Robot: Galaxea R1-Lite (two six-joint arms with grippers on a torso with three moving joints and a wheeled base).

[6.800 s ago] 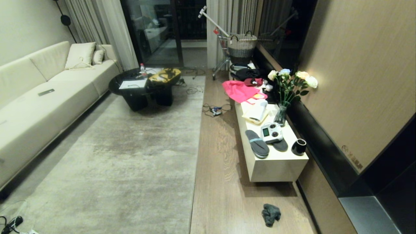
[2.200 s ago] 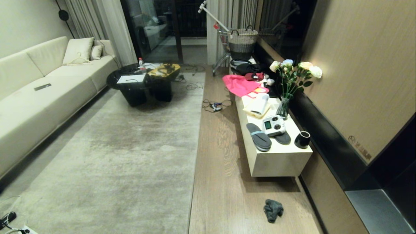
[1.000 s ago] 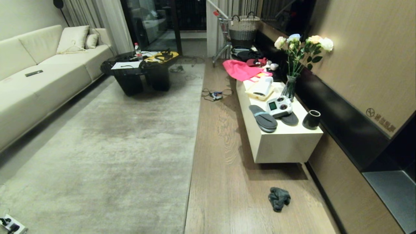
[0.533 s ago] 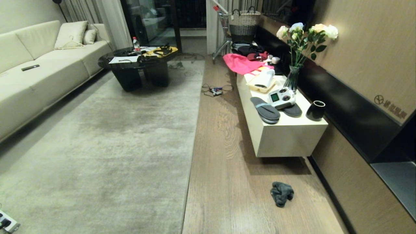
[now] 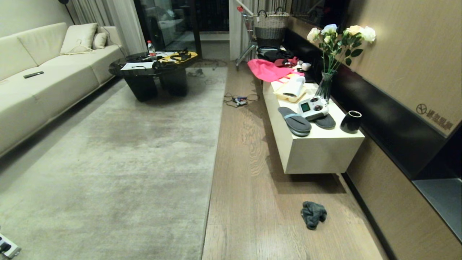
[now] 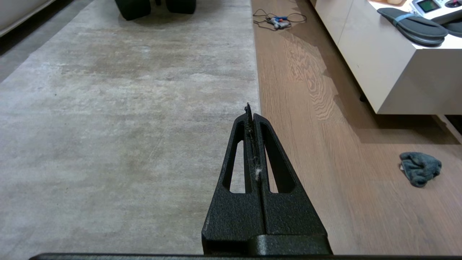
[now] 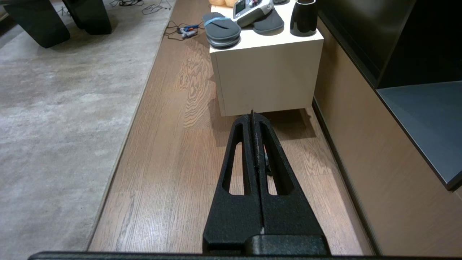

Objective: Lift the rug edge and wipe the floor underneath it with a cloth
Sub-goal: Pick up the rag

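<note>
a home living room. long cream sofa (image 5: 39,90) with cushions (image 5: 78,38) along the left wall, big pale grey-beige rug (image 5: 119,159) over wood plank floor (image 5: 249,202). black coffee table (image 5: 151,77) on the rug with papers and a water bottle (image 5: 149,47). low white cabinet (image 5: 314,144) along the right wall, carrying a vase of roses (image 5: 334,47), slippers (image 5: 294,121), a black cup (image 5: 351,121), pink fabric (image 5: 269,70). curtains (image 5: 108,18) and a dark glass door (image 5: 177,21) at the far end, a woven basket (image 5: 272,25) on a cart. cables (image 5: 240,100) and a power strip (image 5: 5,247) loose on the floor.
</note>
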